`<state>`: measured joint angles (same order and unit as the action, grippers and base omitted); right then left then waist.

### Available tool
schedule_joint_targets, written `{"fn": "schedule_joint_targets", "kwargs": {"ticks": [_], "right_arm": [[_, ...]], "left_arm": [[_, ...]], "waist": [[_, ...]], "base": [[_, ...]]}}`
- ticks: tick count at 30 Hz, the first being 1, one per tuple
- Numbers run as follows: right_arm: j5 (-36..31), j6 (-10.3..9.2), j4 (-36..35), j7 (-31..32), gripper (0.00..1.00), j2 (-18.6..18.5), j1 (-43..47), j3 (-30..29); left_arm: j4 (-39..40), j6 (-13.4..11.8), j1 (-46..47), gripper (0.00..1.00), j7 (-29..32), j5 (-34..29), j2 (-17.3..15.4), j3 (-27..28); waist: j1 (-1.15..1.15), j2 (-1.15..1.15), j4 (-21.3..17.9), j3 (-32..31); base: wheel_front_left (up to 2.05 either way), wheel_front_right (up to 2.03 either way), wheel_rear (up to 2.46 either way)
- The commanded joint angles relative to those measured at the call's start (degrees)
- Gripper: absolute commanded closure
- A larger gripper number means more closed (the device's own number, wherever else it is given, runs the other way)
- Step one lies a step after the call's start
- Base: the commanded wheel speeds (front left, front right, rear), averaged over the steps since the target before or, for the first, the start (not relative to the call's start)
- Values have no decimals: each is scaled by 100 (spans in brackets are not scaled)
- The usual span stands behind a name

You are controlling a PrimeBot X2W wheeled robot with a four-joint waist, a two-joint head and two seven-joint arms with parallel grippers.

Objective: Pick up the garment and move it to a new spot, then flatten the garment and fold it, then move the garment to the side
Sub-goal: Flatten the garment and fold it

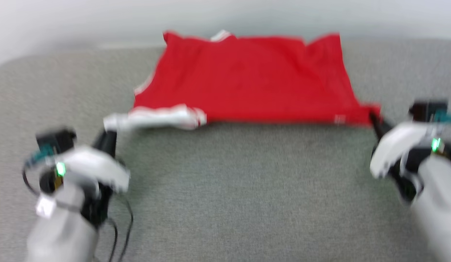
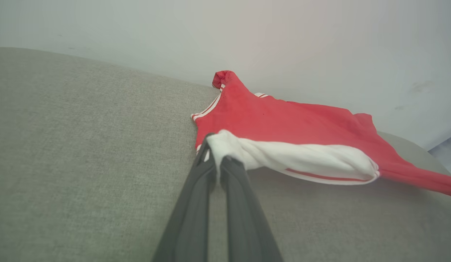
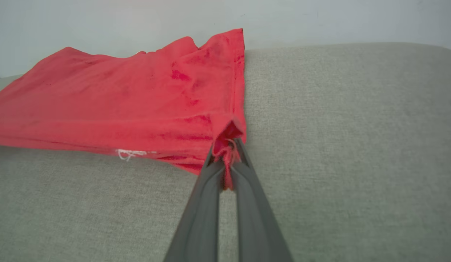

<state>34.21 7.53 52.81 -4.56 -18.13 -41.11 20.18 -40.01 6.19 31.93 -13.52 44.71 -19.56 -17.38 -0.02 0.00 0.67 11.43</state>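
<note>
The red garment (image 1: pixel 247 78) lies spread across the far half of the grey fabric surface (image 1: pixel 225 189), its near edge stretched between my two grippers. My left gripper (image 1: pixel 108 131) is shut on the white sleeve (image 1: pixel 156 119) at the garment's near left; in the left wrist view the fingers (image 2: pixel 196 189) pinch that white sleeve (image 2: pixel 302 156). My right gripper (image 1: pixel 374 118) is shut on the red near-right corner; the right wrist view shows red cloth (image 3: pixel 138 94) bunched between the fingertips (image 3: pixel 243 171). The number and lettering are hidden.
A pale wall (image 1: pixel 83 18) rises just behind the surface's far edge, close to the garment's far corners. Bare grey fabric stretches between my arms toward the near side.
</note>
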Motion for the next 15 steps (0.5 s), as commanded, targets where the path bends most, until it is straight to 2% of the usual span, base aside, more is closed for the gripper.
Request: {"fn": "schedule_joint_targets", "kwargs": {"ticks": [1, 8, 15], "right_arm": [[83, -8, -43, -29, 100, -53, 230, 11], [325, -10, -515, -138, 100, -177, 1512, 12], [318, -10, -1271, -179, 100, -209, 2814, -250]], "left_arm": [[42, -61, -238, 100, -36, 38, -49, 23], [747, -426, -1757, 100, 3, 276, -164, 176], [1906, -1058, -3233, 100, 280, 419, -328, 276]], "waist": [[2, 0, 140, -433], [2, 0, 170, -871], [2, 0, 224, -1192]], "base": [[0, 0, 0], [0, 0, 0], [0, 0, 0]]}}
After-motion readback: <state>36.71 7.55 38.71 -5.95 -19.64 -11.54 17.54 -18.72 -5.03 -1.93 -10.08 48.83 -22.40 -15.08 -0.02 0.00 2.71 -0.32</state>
